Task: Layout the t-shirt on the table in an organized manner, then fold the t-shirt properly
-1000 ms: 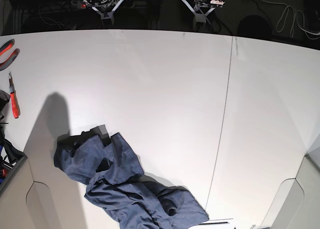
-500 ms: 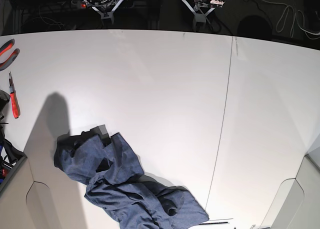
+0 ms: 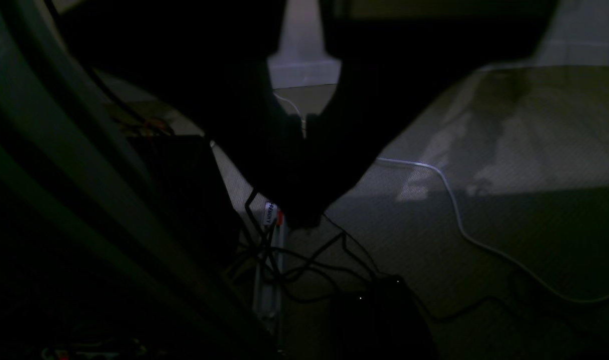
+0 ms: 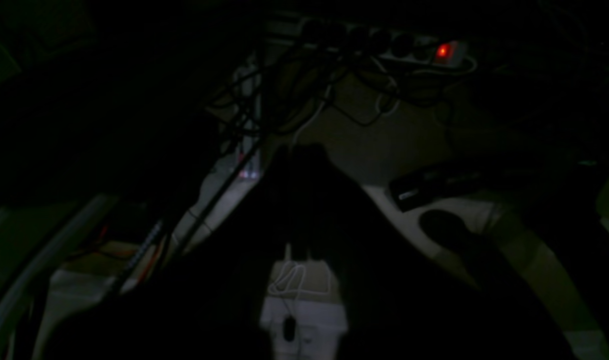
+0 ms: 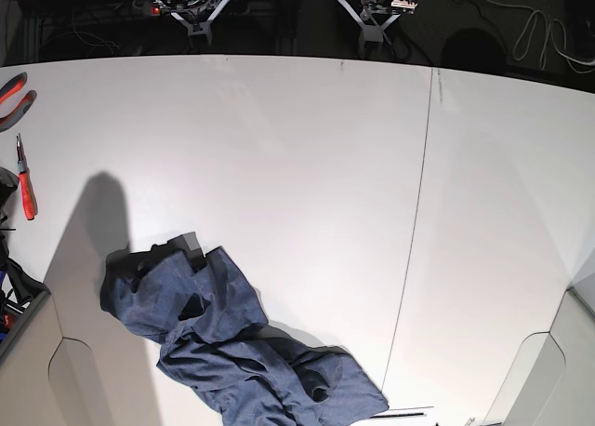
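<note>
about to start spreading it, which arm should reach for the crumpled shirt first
Probably the right arm. In the base view the t-shirt lies bunched at the table's near edge on that view's left, the right arm's side. Both arms sit parked beyond the far edge, neither holding anything, so side decides it.

Very dark view from the right wrist camera, aimed at the floor. Right gripper (image 4: 298, 165) a black silhouette rising from the bottom centre, jaws pressed together. Beyond its tip, a tangle of black cables (image 4: 264, 95). At upper right, a power strip (image 4: 409, 50) with a glowing red switch (image 4: 442, 50). Low in the centre, a coiled white cable (image 4: 297, 280) on a pale block.
</note>
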Tool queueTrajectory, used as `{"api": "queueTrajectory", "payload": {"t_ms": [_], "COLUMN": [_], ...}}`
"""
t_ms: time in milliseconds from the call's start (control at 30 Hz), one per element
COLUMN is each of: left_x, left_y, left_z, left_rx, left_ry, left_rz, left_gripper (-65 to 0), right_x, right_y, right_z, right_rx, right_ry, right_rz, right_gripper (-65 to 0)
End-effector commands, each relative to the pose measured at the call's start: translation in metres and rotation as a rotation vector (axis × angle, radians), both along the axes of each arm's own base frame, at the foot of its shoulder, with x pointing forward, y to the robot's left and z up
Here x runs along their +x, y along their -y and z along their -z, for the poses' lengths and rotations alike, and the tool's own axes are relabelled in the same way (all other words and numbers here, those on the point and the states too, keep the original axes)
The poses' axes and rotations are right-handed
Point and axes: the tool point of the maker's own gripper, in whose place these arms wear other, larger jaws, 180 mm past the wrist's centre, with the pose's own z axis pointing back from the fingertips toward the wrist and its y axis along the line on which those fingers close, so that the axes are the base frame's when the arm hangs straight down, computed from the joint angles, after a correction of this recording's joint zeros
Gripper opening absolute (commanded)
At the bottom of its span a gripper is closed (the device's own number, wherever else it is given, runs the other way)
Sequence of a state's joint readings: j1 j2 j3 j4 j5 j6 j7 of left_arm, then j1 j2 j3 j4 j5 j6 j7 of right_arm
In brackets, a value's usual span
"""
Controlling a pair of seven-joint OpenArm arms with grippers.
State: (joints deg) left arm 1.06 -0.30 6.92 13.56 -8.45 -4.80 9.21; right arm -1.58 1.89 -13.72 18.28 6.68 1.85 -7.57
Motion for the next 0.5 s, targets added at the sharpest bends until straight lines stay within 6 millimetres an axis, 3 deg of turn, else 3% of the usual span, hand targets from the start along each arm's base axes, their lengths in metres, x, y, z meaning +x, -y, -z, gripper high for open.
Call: {"api": "queueTrajectory", "payload": {"t_ms": [0,233,467], "left_x": [0.003,-0.004,-0.024], "left_y": [0.005,0.005,0.003], "left_z": [-0.001,0.0,0.0], "left_rx": [-0.013,-0.013,-0.012], "left_ry": [0.006,-0.007,-0.022], "left_rz": [0.002,0.002,0.0], "left_gripper": [-65.0,-65.0,-65.0], "right_x": [0.004,0.002,-0.013], "right_y": [0.001,0.006,0.031], "right_z": [0.0,0.0,-0.002], "right_rx": [-0.004,-0.013,-0.046], "right_ry": [0.01,0.007,0.009], "right_rz": [0.011,0.01,0.004], "right_gripper": [-65.0,-65.0,-65.0]}}
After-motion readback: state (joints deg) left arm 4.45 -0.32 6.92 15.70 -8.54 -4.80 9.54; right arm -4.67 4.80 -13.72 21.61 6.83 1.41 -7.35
